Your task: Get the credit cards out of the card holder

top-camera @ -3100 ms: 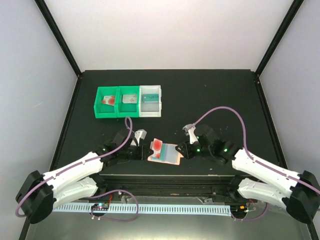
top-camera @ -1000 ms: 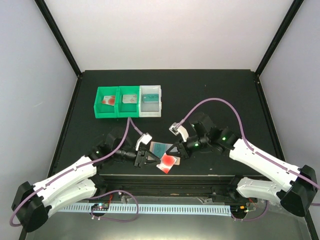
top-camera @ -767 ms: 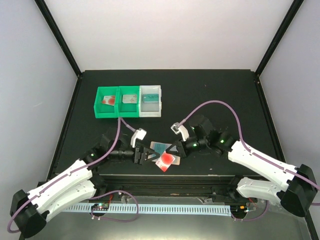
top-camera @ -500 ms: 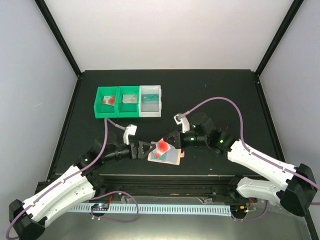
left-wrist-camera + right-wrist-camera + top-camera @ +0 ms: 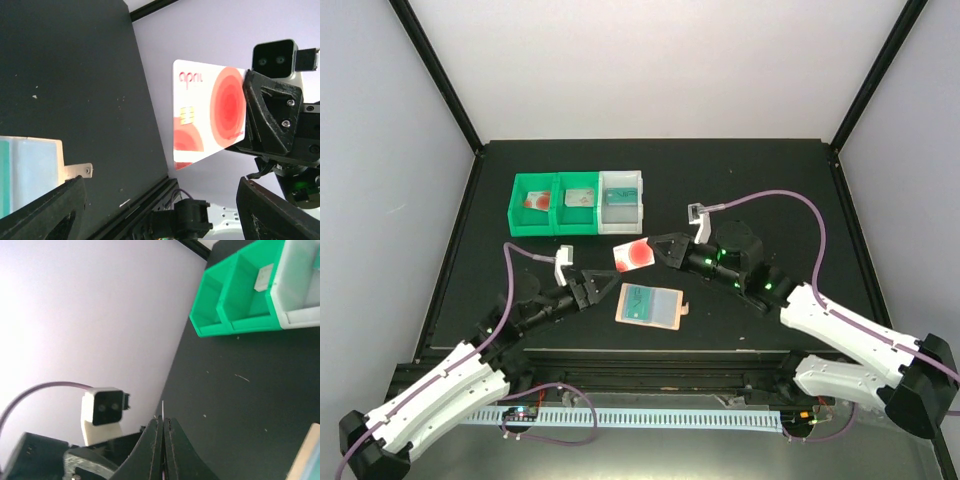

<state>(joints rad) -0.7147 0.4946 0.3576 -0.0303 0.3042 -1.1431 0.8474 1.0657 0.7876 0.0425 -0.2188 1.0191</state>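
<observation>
Above black table (image 5: 770, 180), right gripper (image 5: 654, 250) is pinching red card (image 5: 633, 254), left gripper (image 5: 607, 283) is standing spread; grip firmly, likely carrying toward far-left bins (image 5: 535, 206).

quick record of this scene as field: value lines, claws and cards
right claw: shut on red card, held up off the table
left claw: open, empty, left of wallet
wallet: flat on table, teal card in its pocket
bins: far left, a card in each compartment
</observation>
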